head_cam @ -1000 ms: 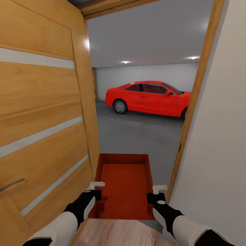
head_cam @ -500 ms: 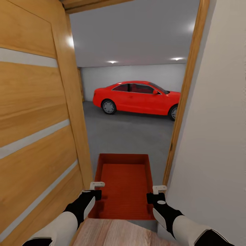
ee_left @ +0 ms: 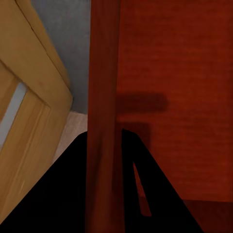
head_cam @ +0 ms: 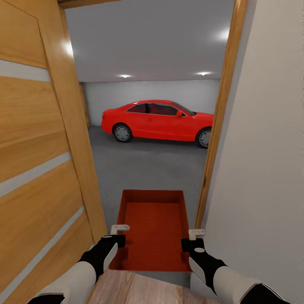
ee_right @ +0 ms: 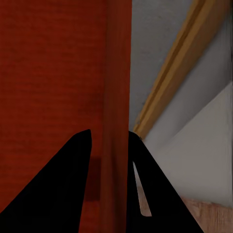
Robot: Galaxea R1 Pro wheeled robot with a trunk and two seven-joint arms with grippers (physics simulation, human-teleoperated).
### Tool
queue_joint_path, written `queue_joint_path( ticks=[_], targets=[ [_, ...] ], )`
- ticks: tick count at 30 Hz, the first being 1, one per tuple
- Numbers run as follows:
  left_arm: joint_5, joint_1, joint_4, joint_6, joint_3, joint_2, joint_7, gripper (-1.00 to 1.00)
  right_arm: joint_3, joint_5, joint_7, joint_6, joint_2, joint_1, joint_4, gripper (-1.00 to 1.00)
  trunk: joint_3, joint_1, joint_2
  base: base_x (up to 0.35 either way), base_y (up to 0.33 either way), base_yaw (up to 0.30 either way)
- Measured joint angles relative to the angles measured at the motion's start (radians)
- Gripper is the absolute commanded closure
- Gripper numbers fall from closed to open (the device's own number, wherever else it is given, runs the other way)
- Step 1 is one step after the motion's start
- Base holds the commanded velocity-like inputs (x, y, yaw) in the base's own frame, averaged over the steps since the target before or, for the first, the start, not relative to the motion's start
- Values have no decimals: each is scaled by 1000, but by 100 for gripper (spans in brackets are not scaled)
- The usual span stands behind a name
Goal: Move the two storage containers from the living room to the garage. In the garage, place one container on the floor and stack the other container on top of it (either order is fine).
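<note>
car [head_cam: 158, 120]: front hidden by door frame [head_cam: 217, 114] | door [head_cam: 38, 147]: cut off at left edge

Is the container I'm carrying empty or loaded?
Empty: the head view shows the storage container's bare ribbed bottom, nothing inside. Cannot tell if a second one is nested beneath.

We see an orange-red storage container [head_cam: 154, 228] with a finely ribbed bottom and darker red walls. Our left gripper [head_cam: 120, 234] and right gripper [head_cam: 191, 239] carry black housings with pale grey-white fingers, and the forearms behind them are white. The open door [head_cam: 40, 160] is warm honey wood with horizontal grain, crossed by pale grey stripes. The door frame [head_cam: 217, 114] is the same golden wood. The wall [head_cam: 266, 147] beside us is off-white. The garage floor [head_cam: 147, 169] is mottled dark grey. A glossy red car [head_cam: 158, 120] with silver wheels stands before a pale grey wall. Underfoot lies light wood planking [head_cam: 135, 289].
</note>
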Motion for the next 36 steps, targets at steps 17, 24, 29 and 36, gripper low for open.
queue_joint_path(
  ticks=[17, 24, 29, 36],
  targets=[
    [0, 0, -1, 0, 0, 0, 0, 100, 0, 0, 0, 0, 0, 0, 0, 100, 0, 0, 0, 138, 149, -71],
    [0, 0, 0, 0, 0, 0, 0, 100, 0, 0, 0, 0, 0, 0, 0, 100, 0, 0, 0, 202, 223, -11],
    [0, 0, 0, 0, 0, 0, 0, 100, 0, 0, 0, 0, 0, 0, 0, 100, 0, 0, 0, 196, 192, -120],
    [0, 0, 0, 0, 0, 0, 0, 100, 0, 0, 0, 0, 0, 0, 0, 100, 0, 0, 0, 115, 82, -169]
  ],
)
